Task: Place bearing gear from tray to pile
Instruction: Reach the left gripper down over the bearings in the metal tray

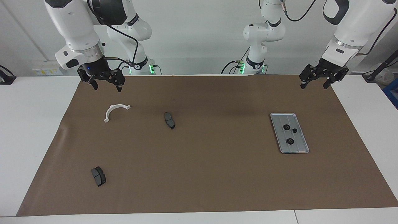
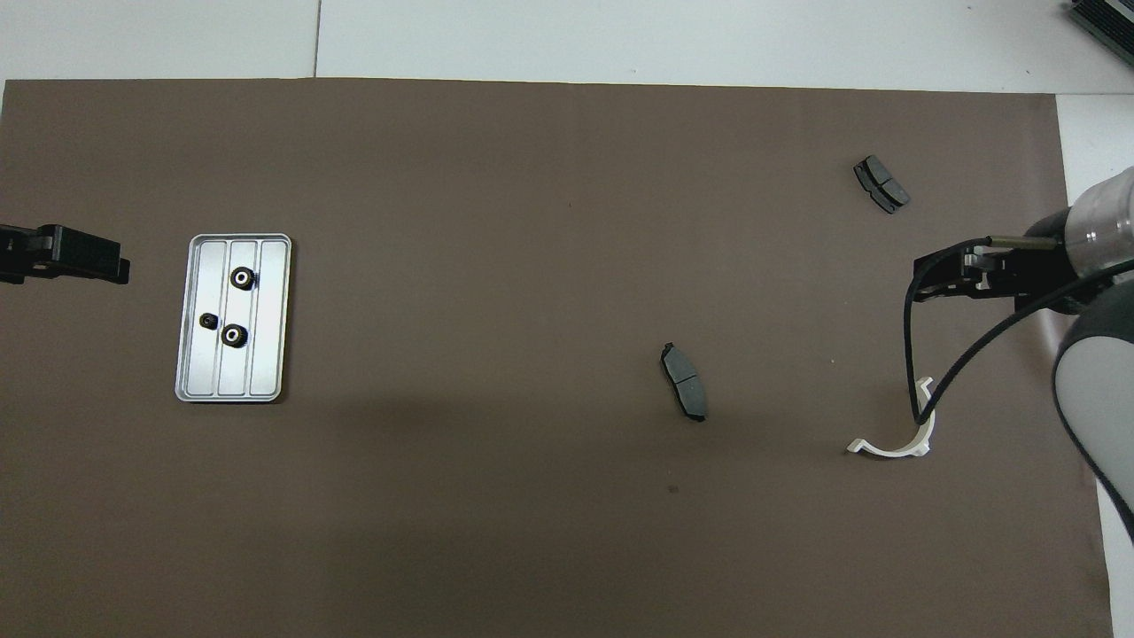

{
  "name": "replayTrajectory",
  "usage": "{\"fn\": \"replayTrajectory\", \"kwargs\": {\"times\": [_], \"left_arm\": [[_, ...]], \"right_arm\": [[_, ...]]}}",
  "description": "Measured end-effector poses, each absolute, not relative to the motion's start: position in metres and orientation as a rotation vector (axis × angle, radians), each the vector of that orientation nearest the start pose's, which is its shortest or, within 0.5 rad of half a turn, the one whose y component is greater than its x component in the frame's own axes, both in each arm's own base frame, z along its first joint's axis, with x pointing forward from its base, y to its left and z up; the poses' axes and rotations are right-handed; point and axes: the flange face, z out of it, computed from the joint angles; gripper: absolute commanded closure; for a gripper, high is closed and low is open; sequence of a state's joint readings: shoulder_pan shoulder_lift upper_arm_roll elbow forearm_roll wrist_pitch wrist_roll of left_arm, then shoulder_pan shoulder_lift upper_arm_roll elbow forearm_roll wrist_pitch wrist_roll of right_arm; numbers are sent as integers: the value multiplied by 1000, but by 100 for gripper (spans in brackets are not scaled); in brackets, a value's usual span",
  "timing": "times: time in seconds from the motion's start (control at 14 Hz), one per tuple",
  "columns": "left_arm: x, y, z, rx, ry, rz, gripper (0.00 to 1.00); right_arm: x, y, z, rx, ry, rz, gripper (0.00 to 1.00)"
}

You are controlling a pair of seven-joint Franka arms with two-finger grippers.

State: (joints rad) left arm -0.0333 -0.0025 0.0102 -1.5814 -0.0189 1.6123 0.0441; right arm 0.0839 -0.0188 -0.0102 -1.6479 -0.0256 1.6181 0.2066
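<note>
The silver ridged tray (image 1: 297,147) (image 2: 266,354) lies on the brown mat toward the left arm's end. Three small black bearing gears (image 1: 286,127) (image 2: 242,278) rest on it. The pile is a loose scatter toward the right arm's end: a white half-ring bracket (image 1: 115,111) (image 2: 895,439) and two dark grey pads (image 1: 169,120) (image 2: 684,381). My left gripper (image 1: 314,85) (image 2: 106,261) hangs open and empty over the mat's edge beside the tray. My right gripper (image 1: 107,87) (image 2: 961,275) hangs open and empty over the mat close to the bracket.
The second dark pad (image 1: 98,176) (image 2: 881,184) lies farthest from the robots at the right arm's end. The brown mat (image 1: 217,174) covers most of the white table. A black cable loops from the right wrist over the bracket in the overhead view.
</note>
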Motion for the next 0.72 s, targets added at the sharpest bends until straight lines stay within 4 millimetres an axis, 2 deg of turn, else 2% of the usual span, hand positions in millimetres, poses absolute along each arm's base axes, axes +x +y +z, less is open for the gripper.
{"fn": "replayTrajectory", "kwargs": {"times": [0.29, 0.72], "left_arm": [[555, -13, 619, -3159, 99, -40, 0], [549, -9, 595, -3159, 88, -42, 0]], "right_arm": [[550, 38, 602, -3160, 209, 13, 0], [550, 38, 602, -3160, 209, 13, 0]]}}
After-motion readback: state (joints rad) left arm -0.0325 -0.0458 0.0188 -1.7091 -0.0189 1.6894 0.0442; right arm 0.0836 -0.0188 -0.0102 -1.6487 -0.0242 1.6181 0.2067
